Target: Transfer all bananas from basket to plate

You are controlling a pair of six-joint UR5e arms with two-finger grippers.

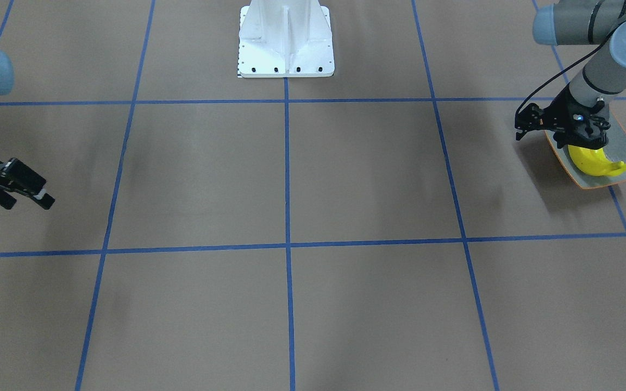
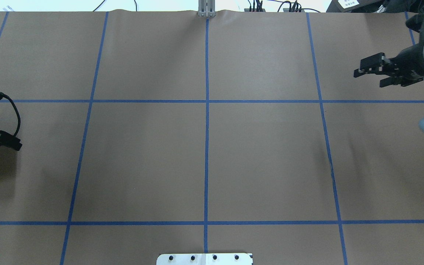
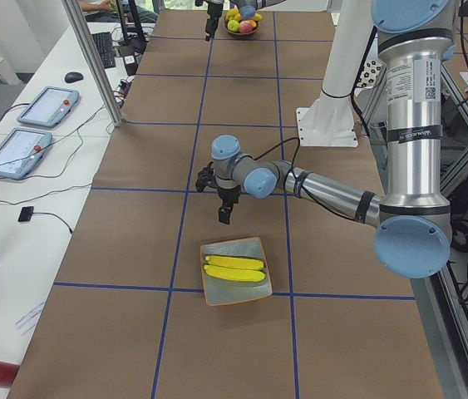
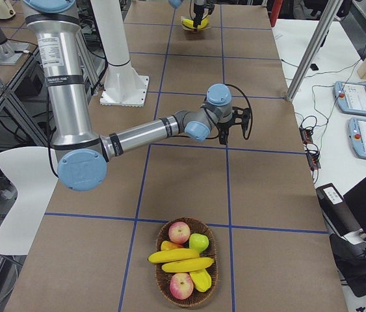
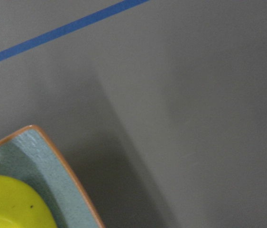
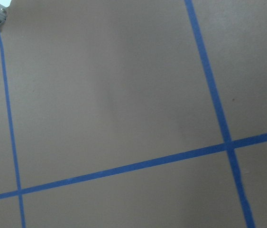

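Two bananas (image 3: 235, 262) lie side by side on the plate (image 3: 238, 290), well apart from the basket (image 4: 161, 284).

Bananas (image 3: 234, 268) yellow; plate (image 3: 230, 248) speckled grey-green, orange rim; table (image 1: 345, 179) brown, blue grid.

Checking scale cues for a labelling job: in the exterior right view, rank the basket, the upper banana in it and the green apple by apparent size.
1. basket
2. upper banana
3. green apple
All three sit together, so nearness to the camera hardly skews this.

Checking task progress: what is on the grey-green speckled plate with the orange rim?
Two bright yellow glossy bananas lie side by side on the squarish plate. The surface directly beneath them is covered.
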